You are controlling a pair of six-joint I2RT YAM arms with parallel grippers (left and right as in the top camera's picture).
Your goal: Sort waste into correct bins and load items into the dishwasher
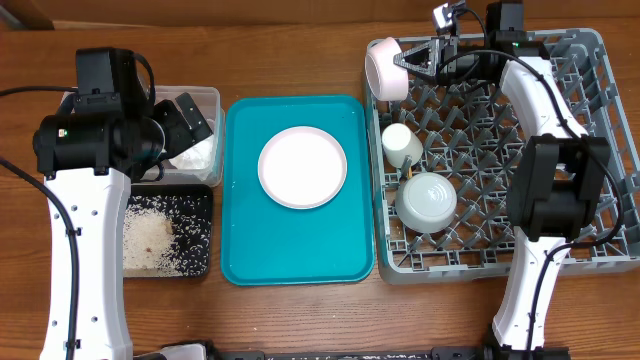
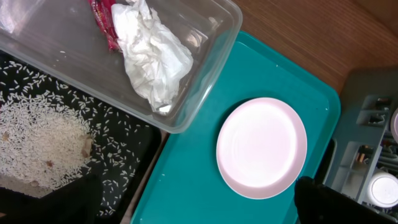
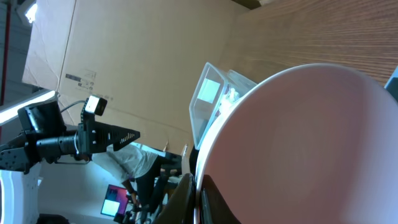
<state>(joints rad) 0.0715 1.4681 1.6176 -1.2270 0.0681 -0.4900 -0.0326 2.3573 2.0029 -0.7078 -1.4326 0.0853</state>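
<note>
**Ana:** Which step are you on?

**Me:** Loading, I'd say. My right gripper is clamped tight on the rim of a pink dish, which stands on edge between its fingers. The dish rack spreads out below and behind it. I can't tell whether the dish is seated between pegs yet.

**Ana:** So what does the next move call for?

**Me:** As I judge it, I lower the dish until the pegs hold it upright and only then let go. If I release too soon, it may tip over.

**Ana:** And your left side?

**Me:** My left gripper is spread fully wide and holds nothing. The clear tub sits directly beneath it, and the black tray is just beside that.

**Ana:** Give me the count.

**Me:** There are 2 pink dishes: 1 in my grip and 1 plate on the teal tray, well apart from either gripper. In the rack, near the right gripper, are 1 cup and 1 white bowl. The tub holds 1 tissue and 1 red wrapper. There is 1 pile of rice in the black tray. I can see 0 chopsticks.
</note>
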